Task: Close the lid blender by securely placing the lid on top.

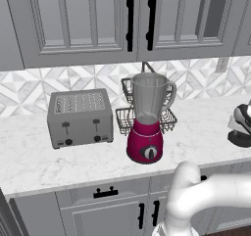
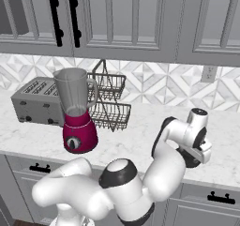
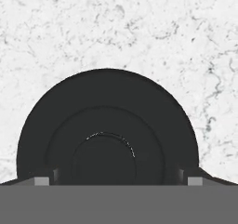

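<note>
One lid (image 3: 108,135) is seen directly beneath the gripper (image 3: 118,180), whose fingers are spread either side of it; one blender (image 1: 146,118) stands well apart.

Bare marble counter (image 3: 139,28) is seen all round the lid (image 3: 108,125) beneath the gripper (image 3: 119,179). The blender (image 2: 77,112), wire basket (image 2: 110,109) and toaster (image 2: 40,103) stand well apart to its left.

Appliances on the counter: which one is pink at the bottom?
The blender, with its pink base and clear jar. The toaster left of it is all grey.
</note>
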Controlling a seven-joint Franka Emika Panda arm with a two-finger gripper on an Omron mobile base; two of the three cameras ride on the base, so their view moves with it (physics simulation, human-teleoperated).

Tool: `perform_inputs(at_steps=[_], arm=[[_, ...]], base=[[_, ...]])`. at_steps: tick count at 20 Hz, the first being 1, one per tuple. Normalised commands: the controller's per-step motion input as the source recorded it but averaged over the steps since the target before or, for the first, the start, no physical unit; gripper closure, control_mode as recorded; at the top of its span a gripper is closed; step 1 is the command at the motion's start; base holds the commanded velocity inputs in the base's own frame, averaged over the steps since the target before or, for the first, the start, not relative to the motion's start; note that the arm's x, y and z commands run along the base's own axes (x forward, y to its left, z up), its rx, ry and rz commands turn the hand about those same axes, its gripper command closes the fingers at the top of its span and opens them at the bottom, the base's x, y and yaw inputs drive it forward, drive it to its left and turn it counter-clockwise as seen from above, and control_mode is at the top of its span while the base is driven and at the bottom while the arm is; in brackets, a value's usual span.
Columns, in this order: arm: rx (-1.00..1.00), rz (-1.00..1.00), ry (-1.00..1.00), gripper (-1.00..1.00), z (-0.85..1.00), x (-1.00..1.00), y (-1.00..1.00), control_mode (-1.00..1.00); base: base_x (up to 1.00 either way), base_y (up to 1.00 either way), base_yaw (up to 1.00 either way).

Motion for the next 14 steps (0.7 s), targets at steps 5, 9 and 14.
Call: perform_inputs(at_steps=[5,9,14], arm=[[0.0,0.0,0.0,1.0,-0.04,0.11,0.0,-1.0],[0.0,0.0,0.0,1.0,-0.15,0.21,0.07,-1.0],[0.0,0.0,0.0,1.0,-0.02,0.02,0.0,-1.0]], base=[[0.0,0.0,0.0],[0.0,0.0,0.0],[0.0,0.0,0.0]])
